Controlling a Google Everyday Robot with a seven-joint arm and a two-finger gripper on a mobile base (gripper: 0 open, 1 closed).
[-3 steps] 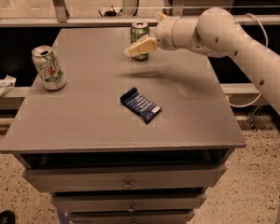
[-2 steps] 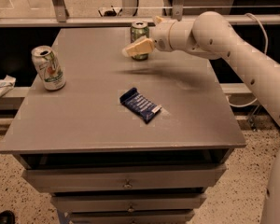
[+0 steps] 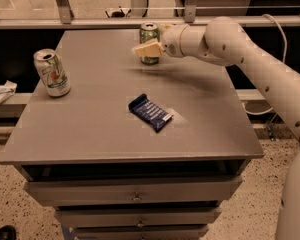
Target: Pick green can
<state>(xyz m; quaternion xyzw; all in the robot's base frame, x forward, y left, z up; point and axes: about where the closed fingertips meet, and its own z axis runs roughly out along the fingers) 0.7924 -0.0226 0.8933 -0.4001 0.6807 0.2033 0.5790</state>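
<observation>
At the far edge of the table [image 3: 90, 134] the green can [image 3: 149, 34] stands upright, with the gripper [image 3: 149, 47] right against it; whether it grips yet, I cannot tell. A nudge from that side could tip the can or push it off the back.

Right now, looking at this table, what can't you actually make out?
All in the one camera view:
- The gripper sits at the green can near the table's far edge and covers part of the can's body. Whether it has hold cannot be told.
- Blue wrapper: print too small to read.
- Arm: cut off by the right edge, so the base is unseen.
- White-and-silver can: its far side faces away.
</observation>
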